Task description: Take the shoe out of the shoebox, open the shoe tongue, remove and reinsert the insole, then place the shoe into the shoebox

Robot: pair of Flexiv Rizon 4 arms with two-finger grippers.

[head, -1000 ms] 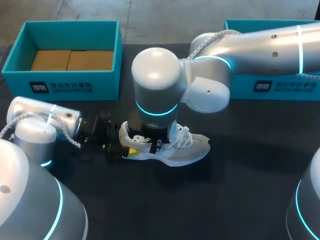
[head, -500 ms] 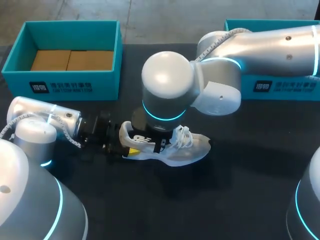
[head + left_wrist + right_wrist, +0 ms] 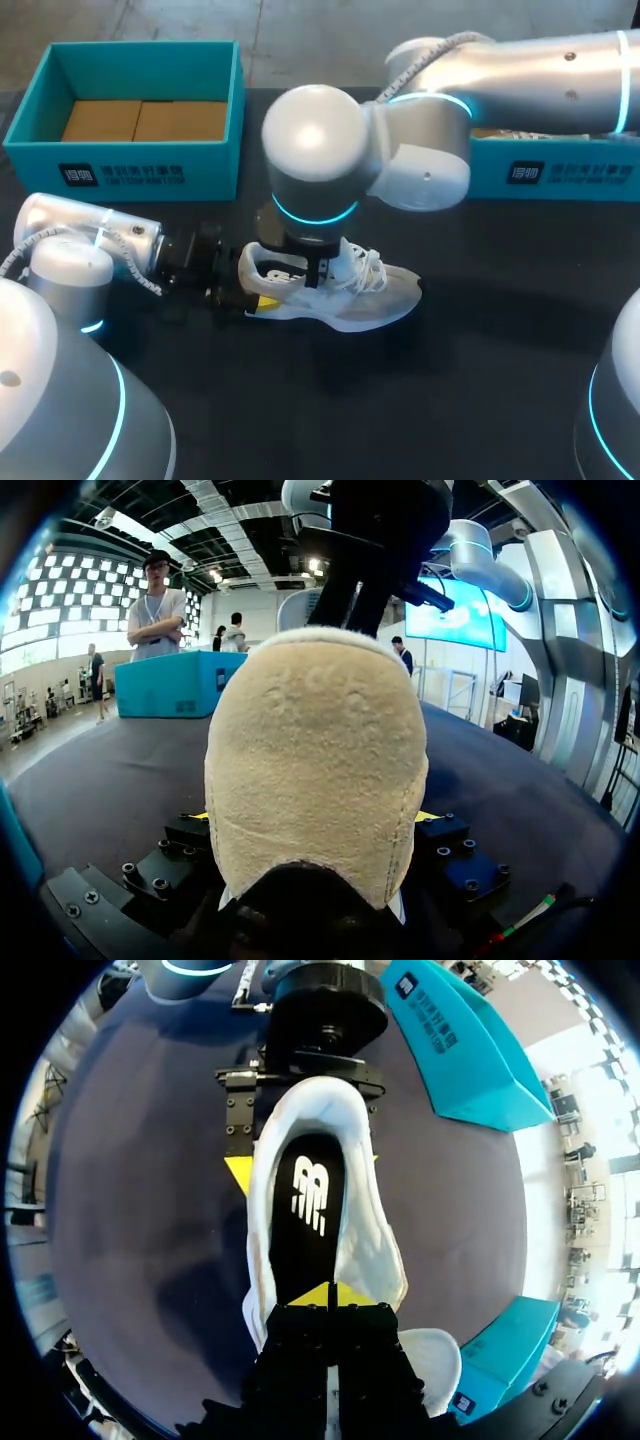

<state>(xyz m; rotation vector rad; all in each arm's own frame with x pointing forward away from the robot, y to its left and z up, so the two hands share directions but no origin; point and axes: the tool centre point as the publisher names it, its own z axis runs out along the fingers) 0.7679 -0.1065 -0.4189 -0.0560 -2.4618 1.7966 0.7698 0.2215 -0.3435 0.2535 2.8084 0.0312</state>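
A white shoe [image 3: 345, 295] lies on its sole on the black table, heel toward my left arm. My left gripper [image 3: 243, 297] is shut on the heel, one yellow tip on either side of it. In the left wrist view the tan heel lining [image 3: 315, 770] fills the space between those fingers. My right gripper [image 3: 328, 1295] hangs over the shoe's mouth [image 3: 305, 272], its yellow tips pressed together with nothing between them. They sit at the front end of the black insole [image 3: 308, 1220], which lies flat inside the shoe. Whether they touch it I cannot tell.
An open teal box [image 3: 150, 170] with cardboard on its floor stands at the back left. A second teal box [image 3: 560, 170] stands at the back right, partly behind my right arm. Bare black table lies in front of the shoe.
My right arm's wrist rose a little above the shoe. The shoe and my left arm have not moved.
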